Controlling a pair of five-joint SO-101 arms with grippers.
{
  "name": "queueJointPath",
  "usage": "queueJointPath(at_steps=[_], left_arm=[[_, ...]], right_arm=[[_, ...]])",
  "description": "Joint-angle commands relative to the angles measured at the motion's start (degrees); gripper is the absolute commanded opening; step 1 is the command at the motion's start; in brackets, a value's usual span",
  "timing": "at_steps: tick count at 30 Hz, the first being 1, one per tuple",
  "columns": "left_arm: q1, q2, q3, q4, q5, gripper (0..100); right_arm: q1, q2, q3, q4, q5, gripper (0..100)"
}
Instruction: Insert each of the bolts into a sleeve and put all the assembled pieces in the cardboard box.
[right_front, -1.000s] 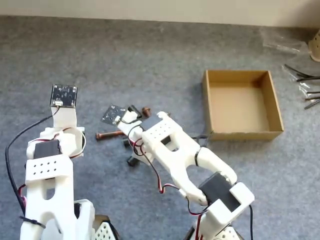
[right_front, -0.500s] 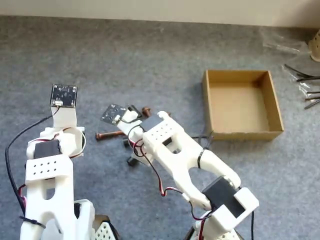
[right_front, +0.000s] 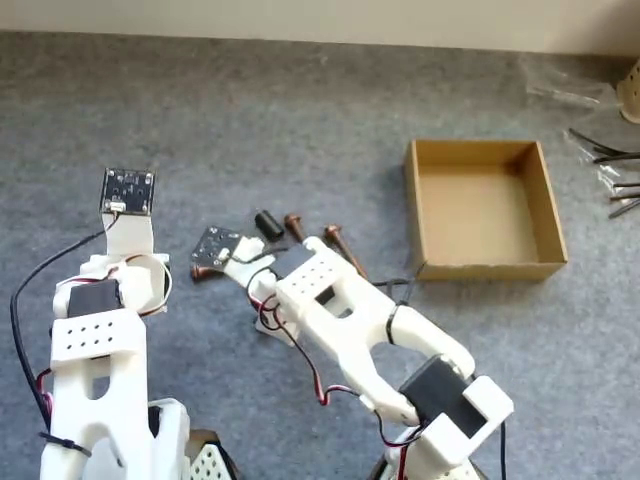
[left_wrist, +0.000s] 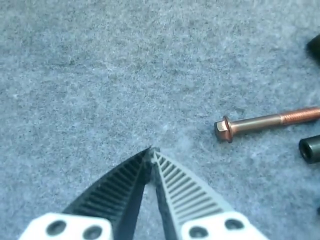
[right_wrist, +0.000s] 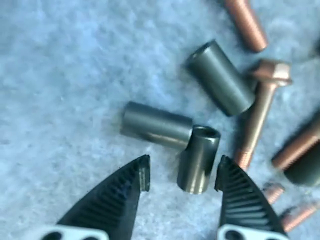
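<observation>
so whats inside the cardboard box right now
Bare cardboard floor inside the cardboard box, nothing lying in it. A thin strip just behind the near wall is hidden. The bolts and sleeves lie out on the carpet.

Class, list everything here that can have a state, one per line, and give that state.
cardboard box, open, empty.
left gripper, fingers shut, holding nothing.
right gripper, fingers open, either side of a sleeve.
sleeve between those fingers, no bolt in it.
other sleeves, lying, no bolt inside.
bolt, lying loose, not in a sleeve.
</observation>
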Motion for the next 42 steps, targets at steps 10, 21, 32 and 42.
queueJointPath(at_steps=[10,21,32,42], left_arm=[[-0.57,0.04,0.31,-1.05,0.26,1],[-0.57,0.04,0.40,-1.05,0.26,1],[-0.57,0.04,0.40,-1.05,0.18,1],[-0.57,0.04,0.40,-1.05,0.18,1]], right_arm=[[1.27,-0.57,3.03,-5.76,-0.70,20.1],[1.71,-0.57,3.03,-5.49,-0.53,5.6],[1.71,9.71,2.59,-4.18,-0.62,5.7],[1.71,10.07,2.51,-4.09,-0.44,4.8]])
